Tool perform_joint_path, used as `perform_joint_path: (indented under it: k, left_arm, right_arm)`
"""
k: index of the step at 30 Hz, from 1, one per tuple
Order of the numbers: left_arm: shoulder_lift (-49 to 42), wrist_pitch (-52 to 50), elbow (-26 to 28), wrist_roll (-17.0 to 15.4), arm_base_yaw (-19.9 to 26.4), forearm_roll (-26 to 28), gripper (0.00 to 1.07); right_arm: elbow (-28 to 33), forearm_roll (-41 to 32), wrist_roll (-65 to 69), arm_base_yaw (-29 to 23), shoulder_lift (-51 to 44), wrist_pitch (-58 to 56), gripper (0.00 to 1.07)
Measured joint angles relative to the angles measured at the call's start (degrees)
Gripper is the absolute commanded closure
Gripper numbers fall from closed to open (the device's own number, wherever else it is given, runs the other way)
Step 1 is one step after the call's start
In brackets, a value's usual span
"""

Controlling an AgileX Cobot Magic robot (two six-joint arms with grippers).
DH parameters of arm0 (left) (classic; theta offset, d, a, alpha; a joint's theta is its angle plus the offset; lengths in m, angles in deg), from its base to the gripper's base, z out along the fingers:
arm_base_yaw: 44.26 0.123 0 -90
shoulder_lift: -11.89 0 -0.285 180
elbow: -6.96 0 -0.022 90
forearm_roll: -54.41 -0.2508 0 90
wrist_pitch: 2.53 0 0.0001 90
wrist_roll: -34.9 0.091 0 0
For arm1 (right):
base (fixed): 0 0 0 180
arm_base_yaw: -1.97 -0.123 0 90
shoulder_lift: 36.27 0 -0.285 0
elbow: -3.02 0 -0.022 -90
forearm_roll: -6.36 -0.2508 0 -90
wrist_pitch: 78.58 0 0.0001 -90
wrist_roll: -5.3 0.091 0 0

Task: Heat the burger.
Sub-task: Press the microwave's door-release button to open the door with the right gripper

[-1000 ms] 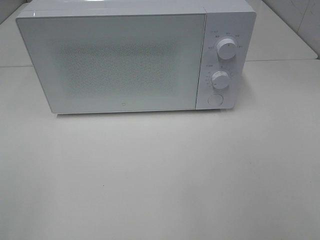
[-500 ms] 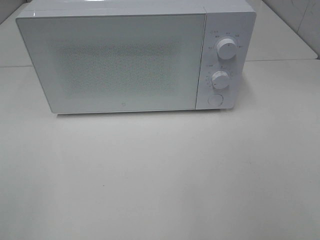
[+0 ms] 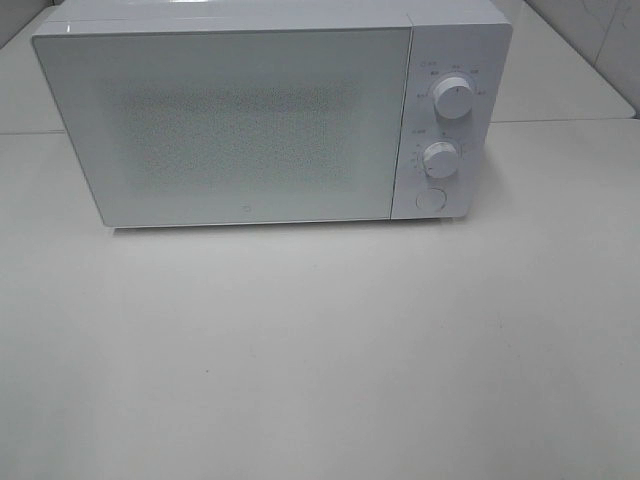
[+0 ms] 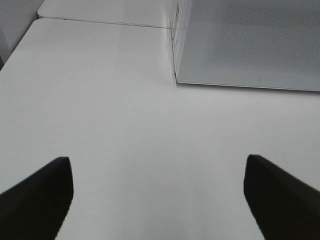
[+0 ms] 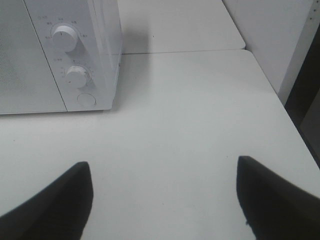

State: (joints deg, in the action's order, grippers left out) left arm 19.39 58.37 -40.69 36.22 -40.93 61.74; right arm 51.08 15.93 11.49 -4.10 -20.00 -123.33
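Note:
No burger shows in any view. A white microwave (image 3: pixel 270 115) stands at the back of the table with its door (image 3: pixel 225 125) shut. Two dials (image 3: pixel 453 98) and a round button (image 3: pixel 431 199) sit on its right panel. Neither arm appears in the exterior high view. My left gripper (image 4: pixel 159 197) is open over bare tabletop, short of the microwave's left front corner (image 4: pixel 176 80). My right gripper (image 5: pixel 165 197) is open too, over bare table to the right of the control panel (image 5: pixel 75 65). Nothing lies between either pair of fingers.
The white table (image 3: pixel 320 350) stretches in front of the microwave, with a seam to a second table (image 3: pixel 560 75) behind. The table's right edge (image 5: pixel 280 105) drops off beside a wall and a dark gap.

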Motion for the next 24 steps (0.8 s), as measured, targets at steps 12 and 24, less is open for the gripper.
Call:
perform_joint_path:
  k: [12,24]
  left_arm:
    - [0.00,0.00,0.00,0.00,0.00,0.00,0.22]
    - [0.00,0.00,0.00,0.00,0.00,0.00,0.22]
  right_arm:
    - [2.52,0.00,0.00,0.00,12.95,15.13,0.40]
    - [4.76,0.00,0.29,0.00,28.13,29.79,0.69]
